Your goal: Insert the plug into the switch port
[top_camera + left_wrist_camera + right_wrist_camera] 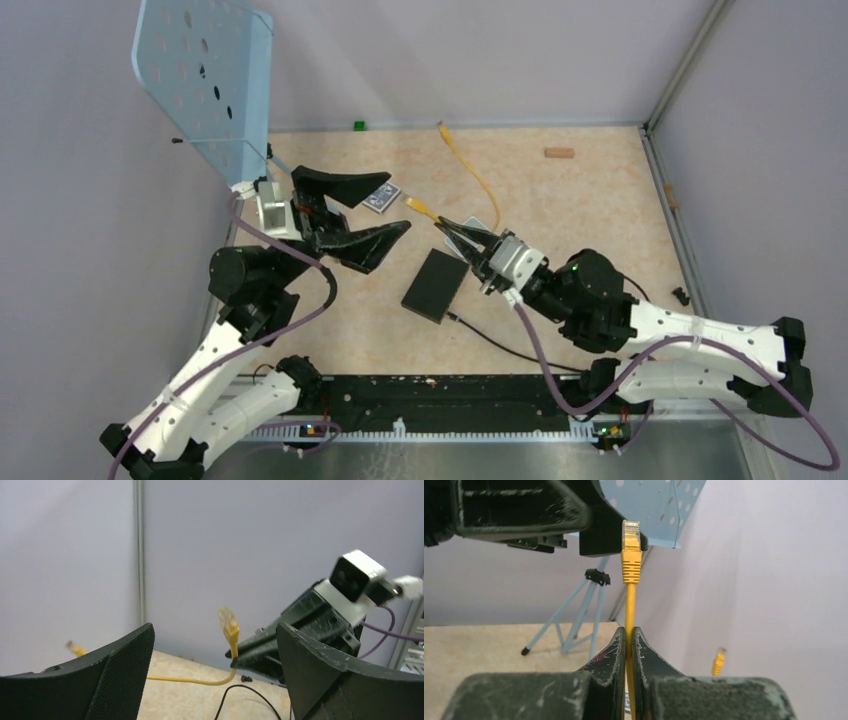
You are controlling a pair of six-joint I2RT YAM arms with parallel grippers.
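The plug (420, 208) is a clear connector with a yellow boot on a yellow cable (470, 170). My right gripper (447, 226) is shut on the cable just behind the plug and holds it off the floor. The right wrist view shows the plug (631, 535) pointing up above the closed fingertips (621, 640). The flat black box (436, 284) lies just in front of and left of the right gripper; its switch port does not show. My left gripper (397, 203) is open and empty, facing the plug (228, 620) from the left.
A dark patterned playing card (380, 198) lies under the left gripper's fingers. A blue perforated panel (205, 80) stands on thin legs at the back left. A thin black wire (500, 345) runs from the box toward the near edge. A green block (358, 125) and a wooden piece (560, 153) lie near the back wall.
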